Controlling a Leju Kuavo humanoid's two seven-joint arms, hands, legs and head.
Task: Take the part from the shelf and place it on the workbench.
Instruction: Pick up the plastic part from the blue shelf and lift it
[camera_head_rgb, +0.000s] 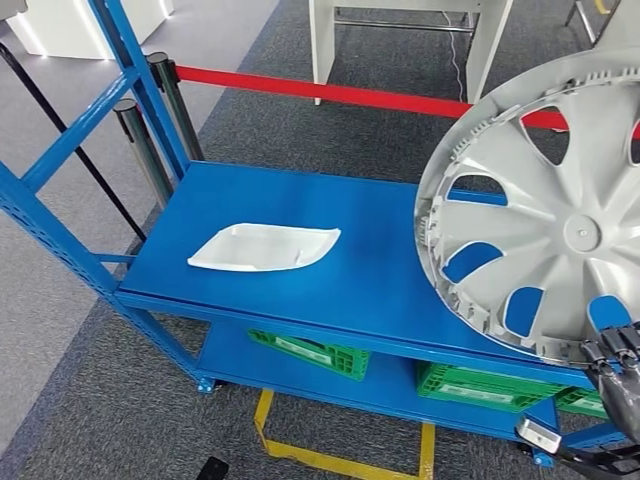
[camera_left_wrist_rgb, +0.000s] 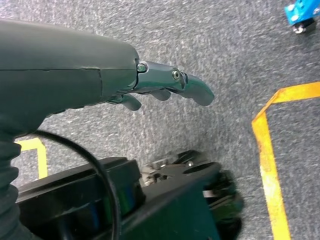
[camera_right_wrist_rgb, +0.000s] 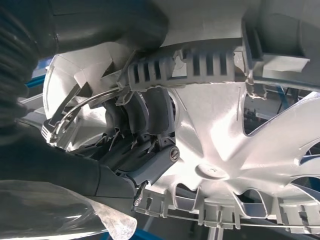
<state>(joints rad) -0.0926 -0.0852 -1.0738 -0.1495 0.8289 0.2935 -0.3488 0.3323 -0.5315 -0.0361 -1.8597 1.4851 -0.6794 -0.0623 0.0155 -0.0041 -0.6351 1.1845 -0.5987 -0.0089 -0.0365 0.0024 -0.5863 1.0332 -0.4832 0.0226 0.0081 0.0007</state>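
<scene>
Carpet (camera_left_wrist_rgb: 226, 60) lies under my left hand (camera_left_wrist_rgb: 166, 87), which hangs at my side with its fingers nearly straight, close together and holding nothing; I judge it has no job in this step beyond staying clear of my leg.

In the head view, reading from nine o'clock across, the blue shelf rack (camera_head_rgb: 362, 270) fills the middle, with a white tray-shaped moulding (camera_head_rgb: 264, 248) lying flat on its top board near the centre. That piece I leave alone. Green crates (camera_head_rgb: 317, 355) sit on the lower board.

At three o'clock the task's part, a silver wheel cover (camera_head_rgb: 543, 210), stands tilted on edge over the right end of the rack. My right hand (camera_head_rgb: 615, 350), at five o'clock, grips its lower rim; the wrist view shows my fingers (camera_right_wrist_rgb: 151, 150) hooked through a spoke opening around the ribbed back edge.

To do this well I think I should keep the grip firm, since a wide disc held by one edge wants to swing. I lift it clear of the rack's front lip before turning, and watch the red barrier tape (camera_head_rgb: 324, 93) at twelve o'clock.
</scene>
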